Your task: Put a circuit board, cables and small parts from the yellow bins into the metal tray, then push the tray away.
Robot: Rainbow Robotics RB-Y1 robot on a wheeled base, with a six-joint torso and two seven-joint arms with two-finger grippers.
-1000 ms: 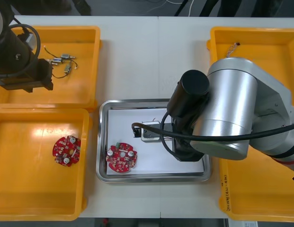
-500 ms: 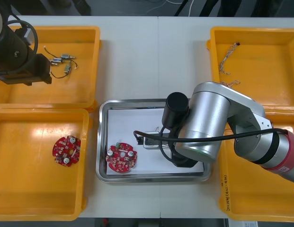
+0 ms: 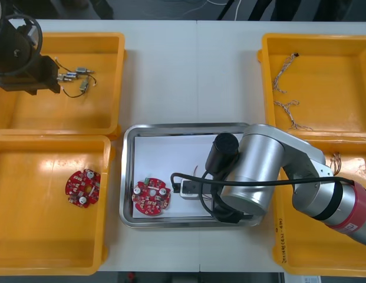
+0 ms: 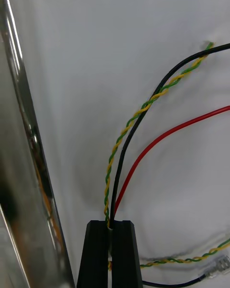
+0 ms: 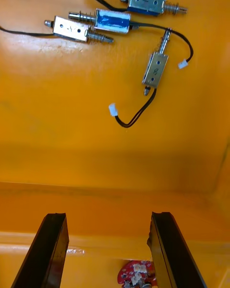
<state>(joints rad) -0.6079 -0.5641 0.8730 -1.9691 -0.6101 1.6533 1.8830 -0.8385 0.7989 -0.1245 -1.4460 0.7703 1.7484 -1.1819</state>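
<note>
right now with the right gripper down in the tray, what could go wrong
1. The right gripper is shut on the cables, thin strands pinched together; on release one may snag and be dragged back out as it lifts.
2. The wall of the metal tray stands close beside the gripper, so a sideways move might shove the tray.
The left gripper hangs open over the small metal parts in a yellow bin.

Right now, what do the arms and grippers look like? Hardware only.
Right arm: fat silver cylindrical link, black round joint cap, black cable alongside, then a black ring and red band farther back. Right gripper: two flat black fingers. Left arm: black housing. Left gripper: same flat black fingers.
</note>
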